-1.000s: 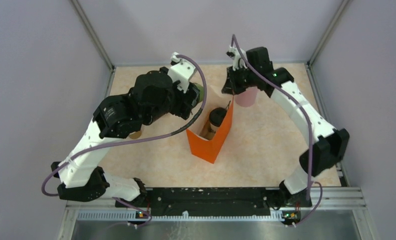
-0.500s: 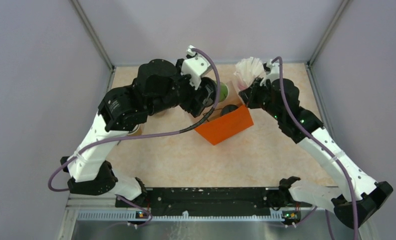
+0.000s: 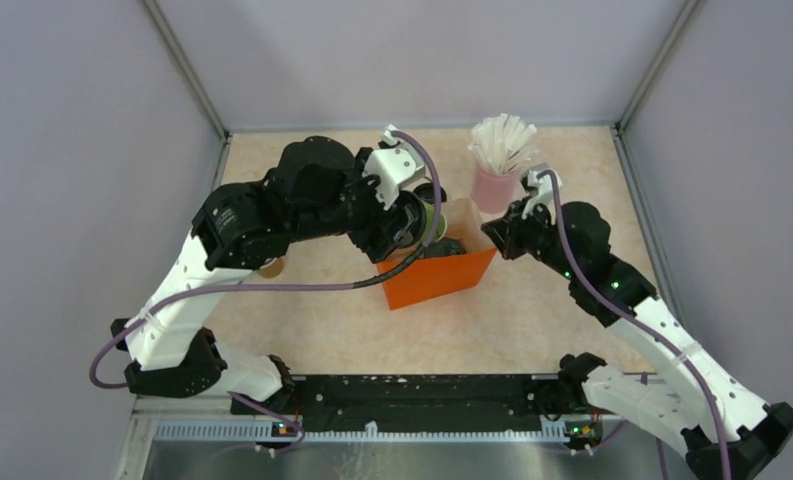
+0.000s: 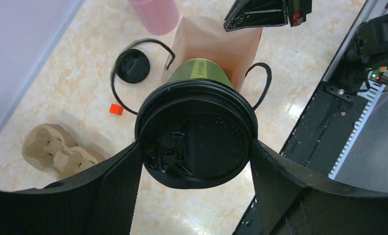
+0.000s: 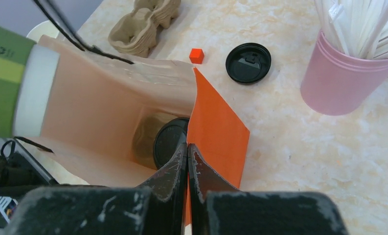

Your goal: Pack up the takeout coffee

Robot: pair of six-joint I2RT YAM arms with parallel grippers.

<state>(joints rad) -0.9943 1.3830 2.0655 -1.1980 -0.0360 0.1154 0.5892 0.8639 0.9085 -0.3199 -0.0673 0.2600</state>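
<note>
The left hand (image 4: 196, 157) is clamped around an olive-green paper cup with a round black plastic lid (image 4: 196, 139), held at the open mouth of an orange paper bag (image 5: 216, 132) mid-tabletop (image 3: 312, 305). The right hand (image 5: 187, 152), fingers together, pinches the bag's right rim.

The takeout coffee (image 4: 196, 134) has a black plastic lid with a soft sheen and embossed ridges, above a matt olive paper wall. The left gripper (image 4: 196, 147) has matt black pads (image 4: 121, 181) with a fine woven grain. The orange bag (image 5: 216, 132) is matt paper, tan inside. The right gripper (image 5: 188, 159) has black fingers (image 5: 170, 174), scuffed pale. The pink cup (image 5: 343, 83) looks smooth. The table (image 5: 299, 147) is marbled cream and faintly glossy. The cup carrier (image 4: 55, 149) is rough moulded pulp.
</note>
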